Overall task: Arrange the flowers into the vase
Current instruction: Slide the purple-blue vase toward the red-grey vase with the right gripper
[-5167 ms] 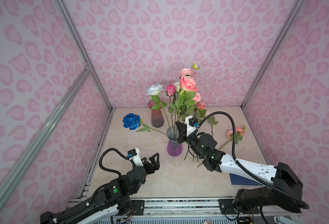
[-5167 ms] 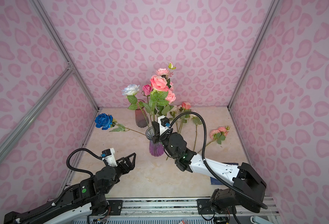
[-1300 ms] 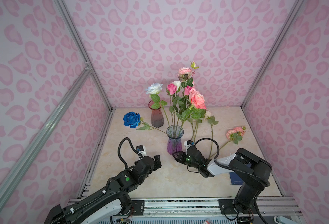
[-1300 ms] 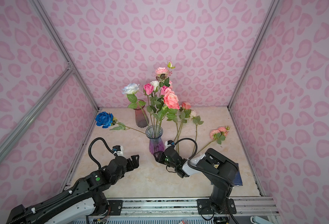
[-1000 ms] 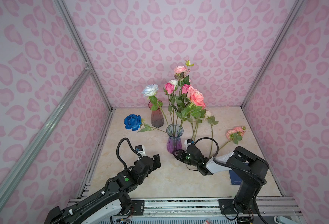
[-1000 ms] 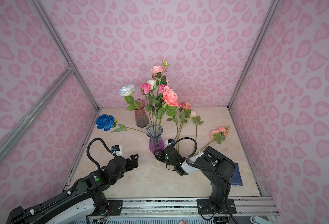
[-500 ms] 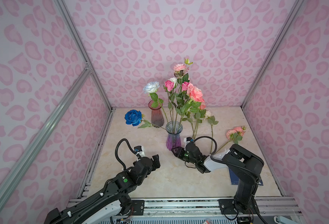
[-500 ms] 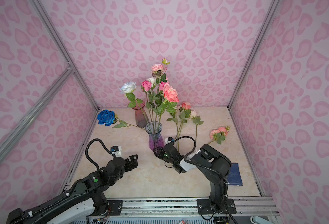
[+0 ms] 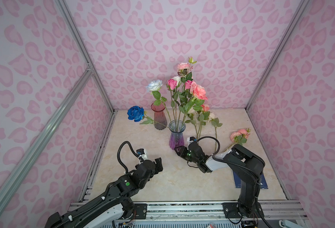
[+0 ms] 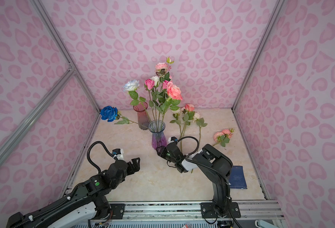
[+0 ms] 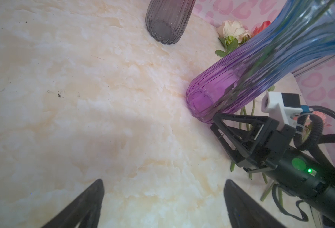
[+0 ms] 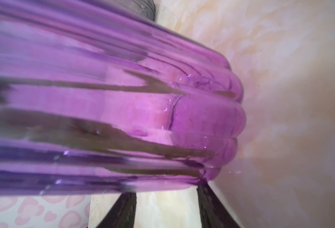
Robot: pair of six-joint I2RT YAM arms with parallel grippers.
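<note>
The vase [image 9: 176,136] is ribbed glass, purple at the base and blue at the rim, and stands upright mid-table with several flowers [image 9: 194,90] in it. A deep blue rose [image 9: 135,113] hangs out to its left. More flowers [image 9: 206,116] lie on the table behind it, and a pink one [image 9: 239,135] lies at the right. My right gripper [image 9: 177,151] is low at the vase's front foot, open, fingertips against the glass [image 12: 182,118], nothing between them. My left gripper [image 9: 158,160] hovers wide open over bare table, front left of the vase [image 11: 212,94].
A red-tinted glass vase [image 9: 158,116] stands behind and left of the purple one, close to it. A dark blue card [image 9: 249,181] lies flat at the front right under my right arm. Pink patterned walls close the table on three sides.
The vase and its flowers have slid a little toward the back, and my right gripper has followed at its foot. The blue rose moved back with it. My left arm has barely shifted.
</note>
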